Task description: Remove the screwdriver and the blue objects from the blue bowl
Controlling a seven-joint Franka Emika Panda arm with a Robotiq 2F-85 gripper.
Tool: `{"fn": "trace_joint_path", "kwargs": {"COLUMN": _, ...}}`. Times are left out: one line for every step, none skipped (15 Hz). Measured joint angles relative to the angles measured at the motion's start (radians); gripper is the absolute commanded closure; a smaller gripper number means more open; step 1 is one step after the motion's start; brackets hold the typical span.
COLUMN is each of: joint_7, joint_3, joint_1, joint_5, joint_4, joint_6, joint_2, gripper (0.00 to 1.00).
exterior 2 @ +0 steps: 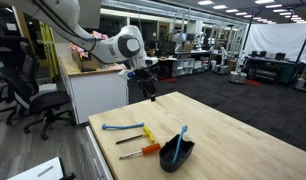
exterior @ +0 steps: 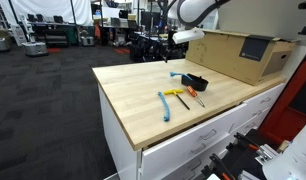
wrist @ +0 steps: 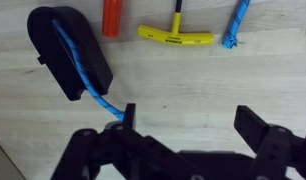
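The blue bowl (wrist: 55, 40) looks nearly black and sits on the wooden table (wrist: 193, 75); it shows in both exterior views (exterior: 196, 82) (exterior 2: 176, 153). One blue object (wrist: 81, 62) lies in it, with an end sticking out over the rim (exterior 2: 183, 134). The other blue object (exterior: 165, 106) (wrist: 236, 27) lies on the table. The screwdriver (wrist: 111, 17) with its orange handle (exterior 2: 145, 151) rests on the table beside the bowl. My gripper (wrist: 193, 125) hangs open and empty above the table (exterior 2: 149, 93), apart from the bowl.
A yellow T-handled tool (wrist: 175, 37) lies between the screwdriver and the loose blue piece. A large cardboard box (exterior: 243, 52) stands on the table behind the bowl. White drawers (exterior: 203, 145) sit below the tabletop's front edge.
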Motion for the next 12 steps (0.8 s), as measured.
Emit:
{"fn": "trace_joint_path", "kwargs": {"joint_7": -0.068, "joint_3": -0.002, "joint_1": -0.011, "joint_5": 0.033, "joint_4": 0.005, "joint_6": 0.013, "joint_2": 0.002, "gripper": 0.00}}
{"fn": "trace_joint_path", "kwargs": {"joint_7": -0.142, "joint_3": -0.005, "joint_1": -0.024, "joint_5": 0.060, "joint_4": 0.010, "joint_6": 0.028, "joint_2": 0.006, "gripper": 0.00}}
{"fn": "trace_joint_path", "kwargs": {"joint_7": -0.219, "joint_3": -0.007, "joint_1": -0.037, "joint_5": 0.082, "joint_4": 0.018, "joint_6": 0.043, "joint_2": 0.015, "gripper": 0.00}}
{"fn": "trace_joint_path", "kwargs": {"joint_7": -0.294, "joint_3": -0.009, "joint_1": -0.050, "joint_5": 0.103, "joint_4": 0.028, "joint_6": 0.051, "joint_2": 0.028, "gripper": 0.00}}
{"fn": "trace_joint_path", "kwargs": {"joint_7": -0.369, "joint_3": -0.011, "joint_1": -0.060, "joint_5": 0.124, "joint_4": 0.042, "joint_6": 0.054, "joint_2": 0.047, "gripper": 0.00}}
{"fn": "trace_joint_path", "kwargs": {"joint_7": -0.439, "joint_3": -0.013, "joint_1": -0.071, "joint_5": 0.141, "joint_4": 0.059, "joint_6": 0.054, "joint_2": 0.069, "gripper": 0.00}}
{"fn": "trace_joint_path", "kwargs": {"joint_7": -0.510, "joint_3": -0.018, "joint_1": -0.084, "joint_5": 0.155, "joint_4": 0.080, "joint_6": 0.050, "joint_2": 0.094, "gripper": 0.00}}
{"fn": "trace_joint_path", "kwargs": {"joint_7": -0.568, "joint_3": -0.023, "joint_1": -0.097, "joint_5": 0.161, "joint_4": 0.103, "joint_6": 0.041, "joint_2": 0.120, "gripper": 0.00}}
{"fn": "trace_joint_path", "kwargs": {"joint_7": -0.615, "joint_3": -0.030, "joint_1": -0.110, "joint_5": 0.161, "joint_4": 0.129, "joint_6": 0.028, "joint_2": 0.146, "gripper": 0.00}}
{"fn": "trace_joint_path", "kwargs": {"joint_7": -0.649, "joint_3": -0.039, "joint_1": -0.122, "joint_5": 0.158, "joint_4": 0.154, "joint_6": 0.016, "joint_2": 0.172, "gripper": 0.00}}
{"fn": "trace_joint_path", "kwargs": {"joint_7": -0.673, "joint_3": -0.048, "joint_1": -0.132, "joint_5": 0.153, "joint_4": 0.179, "joint_6": 0.006, "joint_2": 0.197, "gripper": 0.00}}
{"fn": "trace_joint_path", "kwargs": {"joint_7": -0.694, "joint_3": -0.055, "joint_1": -0.140, "joint_5": 0.146, "joint_4": 0.203, "joint_6": -0.002, "joint_2": 0.220, "gripper": 0.00}}
